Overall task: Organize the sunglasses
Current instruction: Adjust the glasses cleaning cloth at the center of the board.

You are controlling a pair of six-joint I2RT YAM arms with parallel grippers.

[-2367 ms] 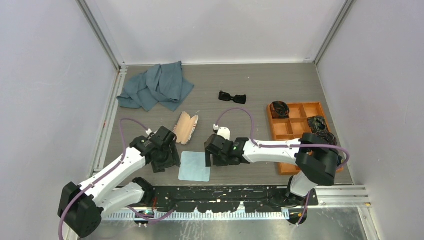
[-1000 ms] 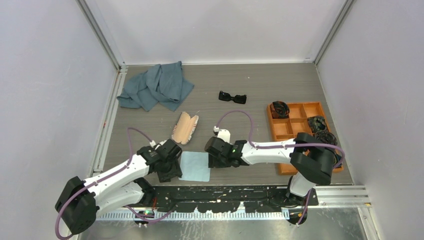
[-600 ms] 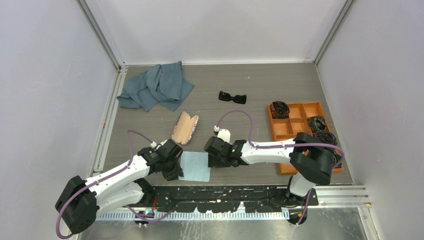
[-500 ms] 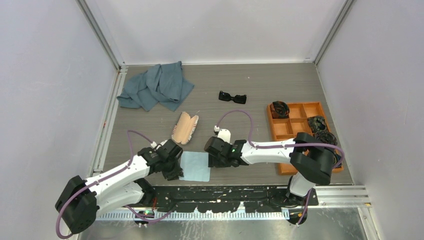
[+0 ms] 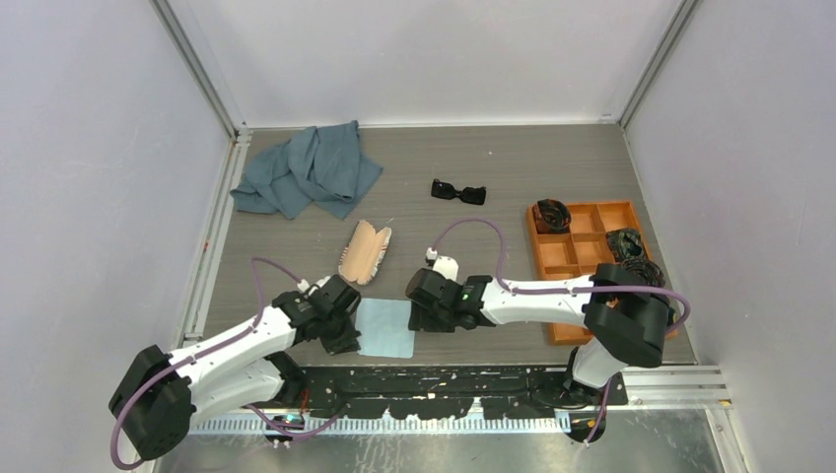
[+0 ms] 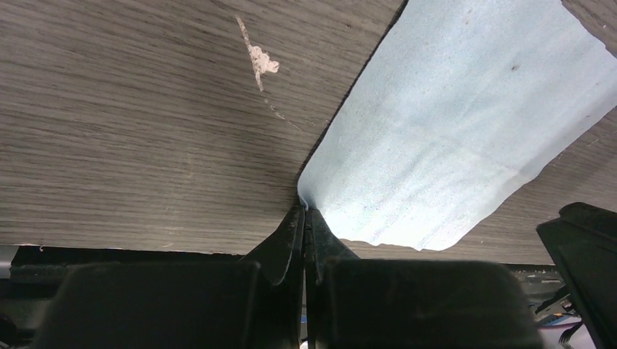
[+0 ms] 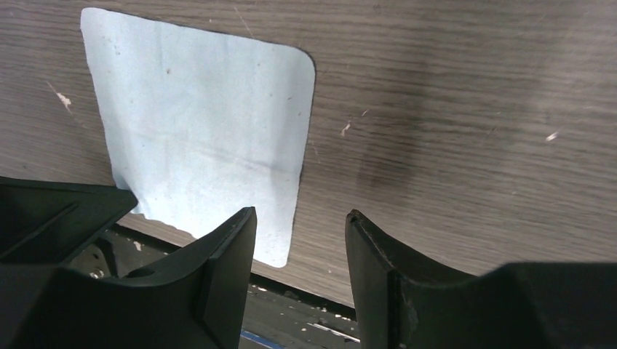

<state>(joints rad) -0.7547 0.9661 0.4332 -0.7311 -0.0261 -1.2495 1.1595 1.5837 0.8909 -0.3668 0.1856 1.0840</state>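
The table point(image 5: 493, 168) carries the orange tray point(image 5: 582, 206) at three o'clock. At six o'clock lies the light blue cloth point(image 5: 386, 328). Its left edge is pinched by the pressed-together left gripper point(image 6: 304, 222), while the right gripper point(image 7: 300, 214) hovers spread over its right edge. The bite looks shallow, so the cloth could slip free or crumple on lifting. The sunglasses point(image 5: 458, 191) lie toward twelve o'clock, well apart from both grippers. Their long axis runs roughly nine-to-three, right end dipping toward four; the lens facing is too small to tell.

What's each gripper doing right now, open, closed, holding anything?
Left gripper: closed, pinching the edge of the light blue cloth.
Right gripper: open, holding nothing.
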